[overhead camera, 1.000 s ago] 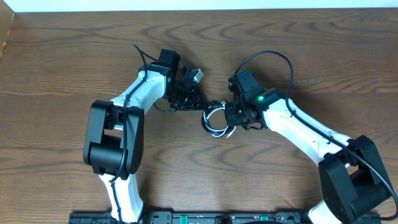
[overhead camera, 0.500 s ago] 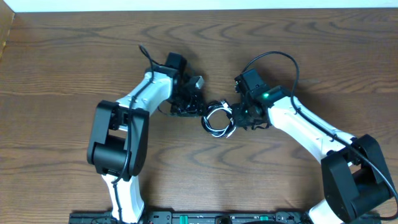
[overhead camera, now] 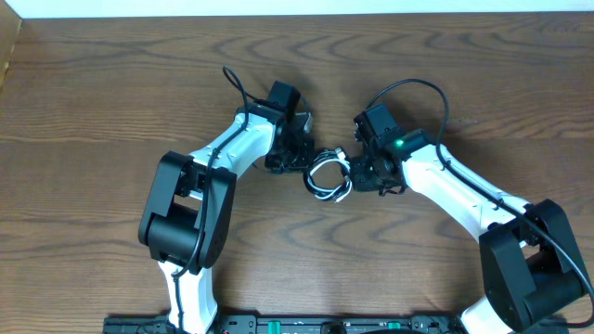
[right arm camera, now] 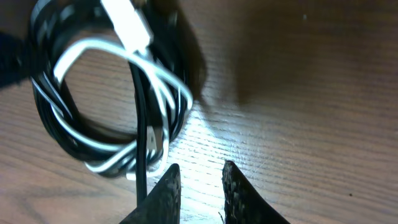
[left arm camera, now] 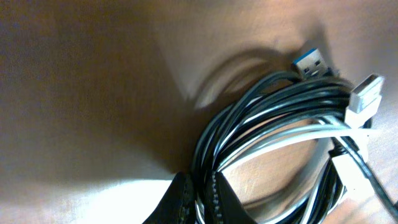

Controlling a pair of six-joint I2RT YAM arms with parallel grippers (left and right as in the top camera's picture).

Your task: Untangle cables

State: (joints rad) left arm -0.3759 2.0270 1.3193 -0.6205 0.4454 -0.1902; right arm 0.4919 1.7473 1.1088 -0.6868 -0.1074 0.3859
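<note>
Small loose coil (overhead camera: 327, 192) at centre of overhead frame, lying on brown wood-grain table (overhead camera: 111, 83), just between the two arms. It is a thin black rubbery cord (left arm camera: 249, 102) wound with a thin white cord (left arm camera: 280, 140).

- Plugs: blue-tongued metal plug (left arm camera: 309, 63) and white flat plug (left arm camera: 365, 92) stick out at upper right of left wrist frame.
- Left gripper (left arm camera: 198, 199): closed, with coil strands pinched at lower centre of frame. Which cord is pinched is unclear.
- Right gripper (right arm camera: 199, 169): fingers slightly parted over bare wood, holding nothing. A black strand runs just left of them.

Handling, judged: light, limp and smooth-jacketed. The loops will slide and drag together. Best hold is a single strand near a plug. Pulling on the whole coil will likely tighten it.
</note>
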